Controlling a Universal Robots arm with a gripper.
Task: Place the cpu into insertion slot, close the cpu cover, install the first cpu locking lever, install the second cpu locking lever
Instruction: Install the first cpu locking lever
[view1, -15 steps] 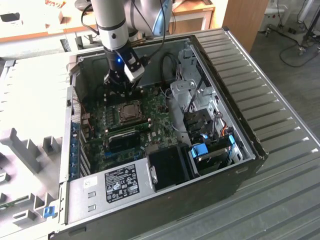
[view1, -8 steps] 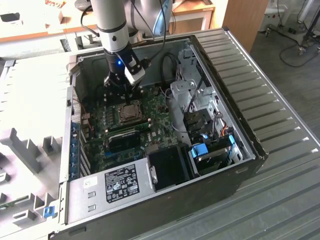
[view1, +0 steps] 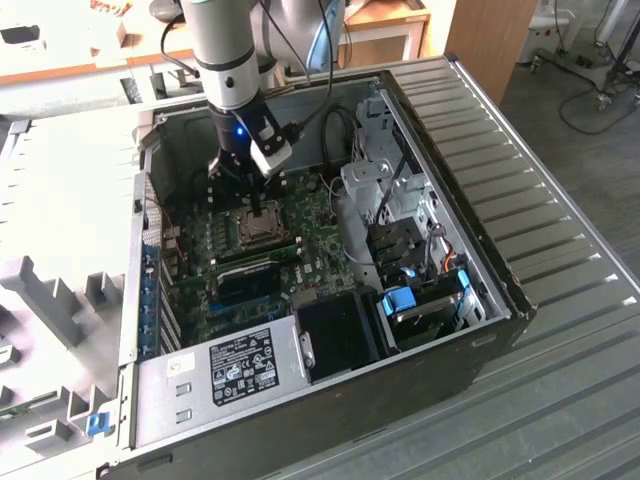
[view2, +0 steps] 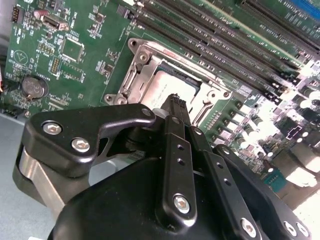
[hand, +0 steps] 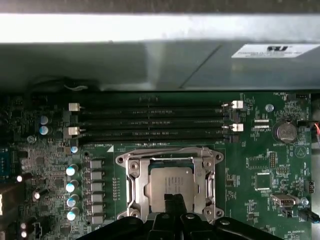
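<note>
Gripper (view2: 175, 102) jaws were closed, empty, tip just above the cpu (hand: 169, 184). Cpu sat in the insertion slot (hand: 131, 197), cpu cover (hand: 170, 156) down over it.

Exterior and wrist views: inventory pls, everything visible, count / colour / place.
computer case: 1, grey metal, lying open on the table
motherboard: 1, green, on the case floor
cpu: 1, silvery-grey, seated in the insertion slot
insertion slot: 1, dark with a metal rim, middle of the motherboard
cpu cover: 1, silvery frame, lying down around the cpu
memory slots: several, long and black, beside the insertion slot
coin battery: 1, silver, near a motherboard edge
power supply: 1, grey box with a label, in the near corner of the case in the exterior view
gripper: 1, black, fingertips together just over the cpu
</note>
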